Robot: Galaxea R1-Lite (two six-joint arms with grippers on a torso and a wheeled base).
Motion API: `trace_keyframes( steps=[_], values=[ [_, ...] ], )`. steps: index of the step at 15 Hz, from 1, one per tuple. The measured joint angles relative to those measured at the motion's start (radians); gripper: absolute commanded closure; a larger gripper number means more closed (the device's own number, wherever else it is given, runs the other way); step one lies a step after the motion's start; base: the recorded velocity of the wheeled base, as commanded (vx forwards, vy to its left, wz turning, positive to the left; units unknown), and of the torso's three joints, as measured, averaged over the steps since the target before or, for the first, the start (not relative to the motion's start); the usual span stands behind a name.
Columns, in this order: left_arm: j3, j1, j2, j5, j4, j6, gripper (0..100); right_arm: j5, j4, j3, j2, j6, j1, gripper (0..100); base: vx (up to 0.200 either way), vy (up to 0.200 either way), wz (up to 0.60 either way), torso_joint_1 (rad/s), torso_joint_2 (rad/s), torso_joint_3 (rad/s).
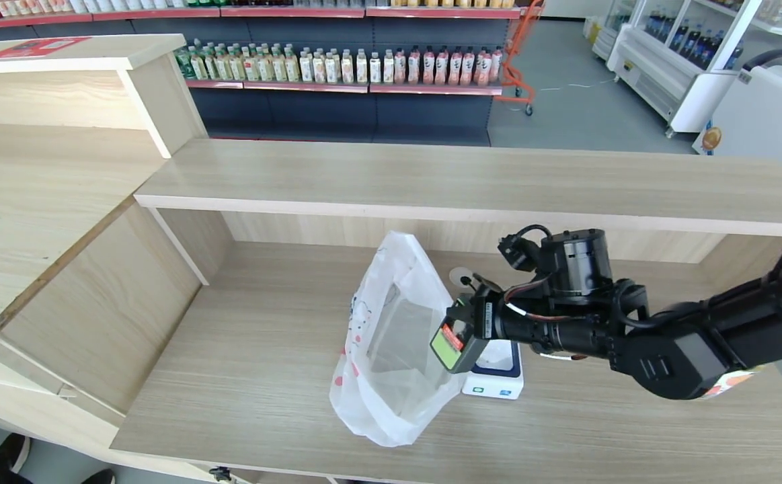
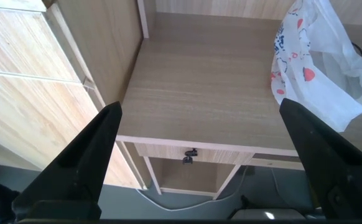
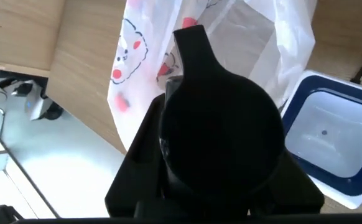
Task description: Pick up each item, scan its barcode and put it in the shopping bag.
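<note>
Item (image 1: 446, 346) half-hidden in right pincer (image 1: 463, 334) at shopping bag (image 1: 391, 376) mouth; left pincer (image 2: 201, 107) wide.

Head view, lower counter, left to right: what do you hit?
shopping bag → green-labelled item held in the right gripper → white-and-blue scanner

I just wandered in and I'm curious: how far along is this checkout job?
Probably done: this item's scan, since the right gripper holds the green-labelled item beside the scanner, at the mouth of the shopping bag. In hand: that item. Left: dropping it in. The left gripper, jaws open, is empty.
</note>
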Motion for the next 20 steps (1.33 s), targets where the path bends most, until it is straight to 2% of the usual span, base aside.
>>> trace_keyframes(
  steps=[4, 11, 14, 15, 18, 20],
  values=[
    [0.0, 0.001, 0.0, 0.0, 0.0, 0.0, 0, -0.087, -0.036, -0.038, 0.124, -0.206, 0.058, 100, 0.0, 0.0, 0.0, 0.0, 0.0, 0.0],
    [0.0, 0.001, 0.0, 0.0, 0.0, 0.0, 0, -0.095, -0.119, -0.187, 0.319, -0.454, 0.099, 100, 0.0, 0.0, 0.0, 0.0, 0.0, 0.0],
    [0.0, 0.001, 0.0, 0.0, 0.0, 0.0, 0, -0.096, -0.179, -0.2, 0.365, -0.562, 0.096, 100, 0.0, 0.0, 0.0, 0.0, 0.0, 0.0],
    [0.0, 0.001, 0.0, 0.0, 0.0, 0.0, 0, -0.096, -0.206, -0.199, 0.378, -0.579, 0.096, 0, 0.0, 0.0, 0.0, 0.0, 0.0, 0.0],
    [0.0, 0.001, 0.0, 0.0, 0.0, 0.0, 0, -0.085, -0.238, -0.197, 0.397, -0.556, 0.094, 0, 0.0, 0.0, 0.0, 0.0, 0.0, 0.0],
    [0.0, 0.001, 0.0, 0.0, 0.0, 0.0, 0, -0.051, -0.237, -0.199, 0.394, -0.467, 0.09, 0, 0.0, 0.0, 0.0, 0.0, 0.0, 0.0]
  ],
)
